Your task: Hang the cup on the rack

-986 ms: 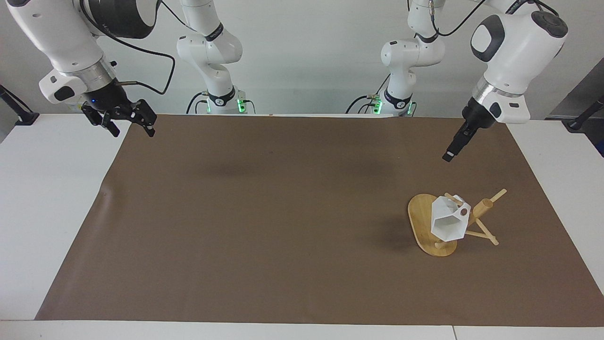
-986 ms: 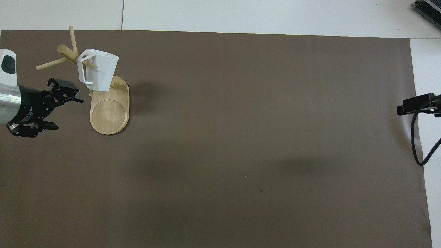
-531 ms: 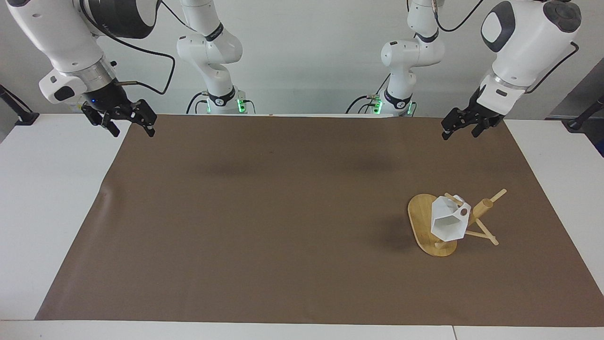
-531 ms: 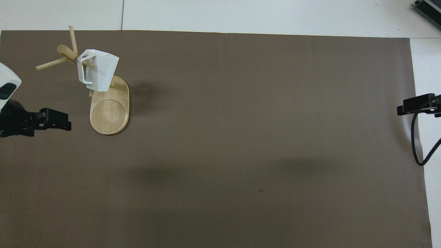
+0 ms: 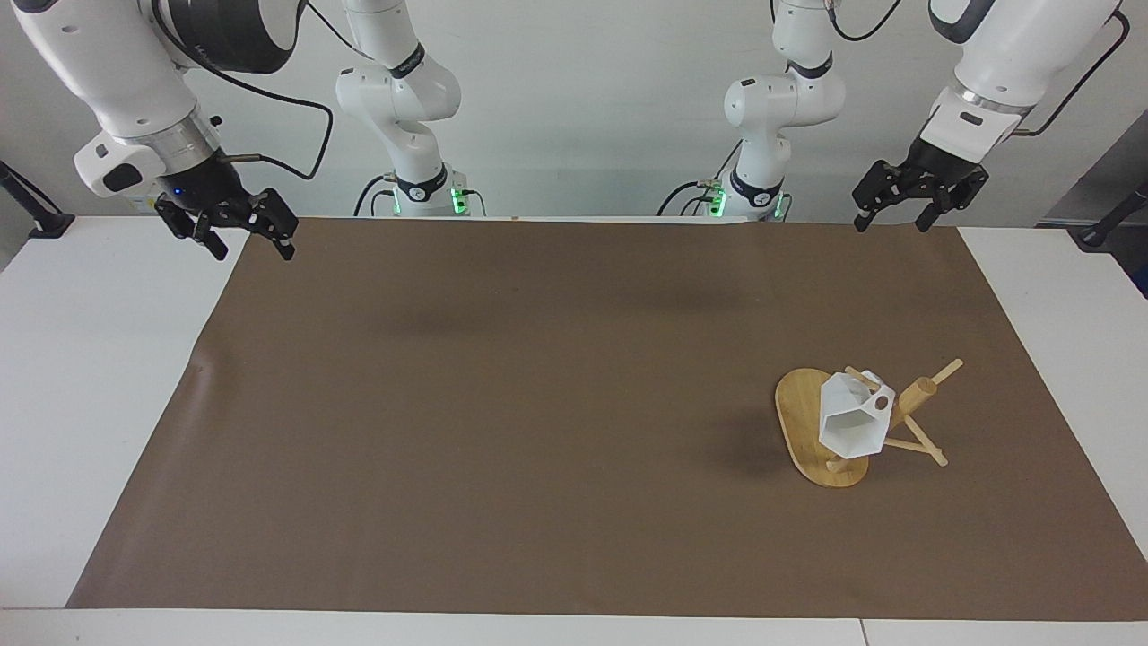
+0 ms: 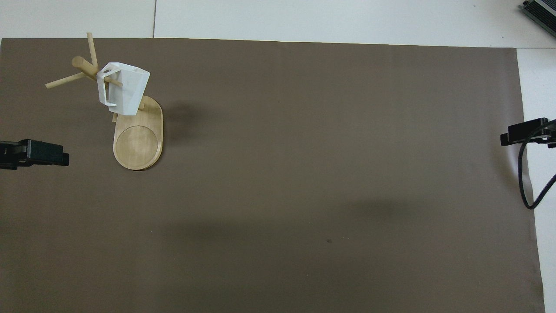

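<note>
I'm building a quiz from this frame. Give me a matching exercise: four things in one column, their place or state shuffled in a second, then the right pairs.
Things:
1. cup
2. rack
3. left gripper
4. right gripper

Places or states:
A. stands on the brown mat, toward the left arm's end
B. open, raised over the mat's edge at the right arm's end
C. hangs by its handle on a peg
D. open, raised over the mat's edge at the left arm's end

Pairs: 1-C, 2-A, 3-D, 4-B
</note>
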Available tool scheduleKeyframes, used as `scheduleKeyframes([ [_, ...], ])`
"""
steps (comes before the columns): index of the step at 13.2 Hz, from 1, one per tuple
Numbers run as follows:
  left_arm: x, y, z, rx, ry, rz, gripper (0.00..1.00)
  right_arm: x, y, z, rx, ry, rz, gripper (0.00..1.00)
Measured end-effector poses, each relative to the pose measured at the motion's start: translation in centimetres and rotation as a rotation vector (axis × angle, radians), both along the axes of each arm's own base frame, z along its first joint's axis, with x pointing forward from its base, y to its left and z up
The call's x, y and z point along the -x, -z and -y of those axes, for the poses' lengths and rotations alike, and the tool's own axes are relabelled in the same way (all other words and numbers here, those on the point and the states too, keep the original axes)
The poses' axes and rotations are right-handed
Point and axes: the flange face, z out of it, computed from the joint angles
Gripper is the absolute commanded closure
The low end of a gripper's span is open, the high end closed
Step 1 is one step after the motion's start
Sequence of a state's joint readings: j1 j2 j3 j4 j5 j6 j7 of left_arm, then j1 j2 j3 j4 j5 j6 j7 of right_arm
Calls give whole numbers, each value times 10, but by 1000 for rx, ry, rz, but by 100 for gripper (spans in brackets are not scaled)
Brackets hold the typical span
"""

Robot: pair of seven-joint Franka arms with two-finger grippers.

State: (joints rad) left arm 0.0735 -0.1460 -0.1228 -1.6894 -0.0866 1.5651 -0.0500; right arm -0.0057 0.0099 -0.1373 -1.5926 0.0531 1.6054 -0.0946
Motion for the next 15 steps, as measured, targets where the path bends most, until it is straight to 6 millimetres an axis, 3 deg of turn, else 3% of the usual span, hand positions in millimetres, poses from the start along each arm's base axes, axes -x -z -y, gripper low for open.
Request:
scheduleKeyframes([
  [5,-20,-8,-7,-44,8,-31,0,0,0,0,0,0,0,0],
  [15,-18,0,-1,-50,21,-76,0,0,0,0,0,0,0,0],
])
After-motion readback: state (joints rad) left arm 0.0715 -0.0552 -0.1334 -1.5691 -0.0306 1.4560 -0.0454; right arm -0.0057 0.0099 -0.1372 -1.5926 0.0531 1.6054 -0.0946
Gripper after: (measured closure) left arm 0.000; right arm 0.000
